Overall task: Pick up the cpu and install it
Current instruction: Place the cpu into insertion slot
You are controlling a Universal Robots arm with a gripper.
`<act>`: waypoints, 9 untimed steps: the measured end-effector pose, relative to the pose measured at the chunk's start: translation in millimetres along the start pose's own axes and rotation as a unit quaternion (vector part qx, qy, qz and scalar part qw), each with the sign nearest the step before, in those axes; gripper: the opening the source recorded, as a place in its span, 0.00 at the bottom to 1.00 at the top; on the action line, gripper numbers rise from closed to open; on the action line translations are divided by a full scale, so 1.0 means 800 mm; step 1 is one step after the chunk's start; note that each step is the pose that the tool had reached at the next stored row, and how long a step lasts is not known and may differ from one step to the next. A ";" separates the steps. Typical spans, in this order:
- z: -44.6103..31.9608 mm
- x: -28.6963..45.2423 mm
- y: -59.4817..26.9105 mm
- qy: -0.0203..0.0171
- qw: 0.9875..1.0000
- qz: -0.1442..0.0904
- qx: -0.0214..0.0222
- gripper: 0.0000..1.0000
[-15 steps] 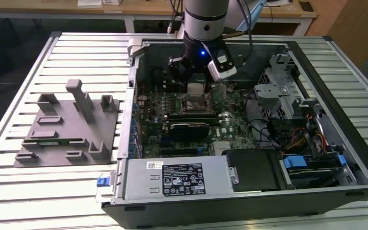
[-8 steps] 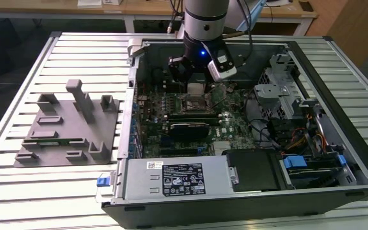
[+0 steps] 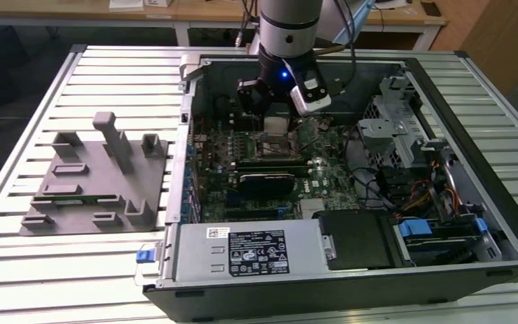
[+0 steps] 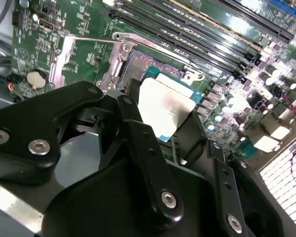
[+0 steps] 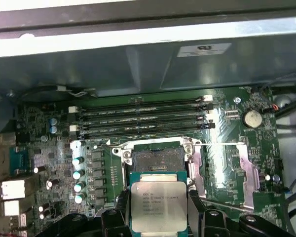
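The cpu (image 5: 159,205) is a flat square chip with a silver top plate and a thin green rim. My gripper (image 5: 159,213) is shut on it, with a black finger (image 5: 122,206) on one edge and another on the opposite edge. The cpu (image 4: 165,104) hangs just above the motherboard, partly over the open dark socket (image 5: 157,160), offset toward one side of it. In the exterior view the gripper (image 3: 277,128) reaches down into the open computer case with the pale cpu (image 3: 277,124) right above the socket (image 3: 275,144).
The socket's metal frame and lever (image 5: 222,144) stand open. Memory slots (image 5: 143,118) run beside the socket. A power supply (image 3: 241,253) and a drive cage (image 3: 403,128) crowd the case. A grey fixture (image 3: 92,179) sits on the table at the exterior view's left.
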State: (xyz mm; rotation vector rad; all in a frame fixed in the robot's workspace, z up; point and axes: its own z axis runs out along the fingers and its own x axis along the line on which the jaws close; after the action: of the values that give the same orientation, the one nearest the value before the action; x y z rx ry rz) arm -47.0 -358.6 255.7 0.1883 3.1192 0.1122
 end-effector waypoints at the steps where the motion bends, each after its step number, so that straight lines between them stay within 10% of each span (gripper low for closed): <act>1: 0.0000 0.0000 0.000 -0.001 1.000 0.008 0.000 0.55; 9: 0.0001 0.0000 0.000 -0.005 0.998 0.067 0.002 0.55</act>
State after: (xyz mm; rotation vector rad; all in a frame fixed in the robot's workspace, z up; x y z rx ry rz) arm -47.0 -358.6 255.6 0.3983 3.0944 0.1063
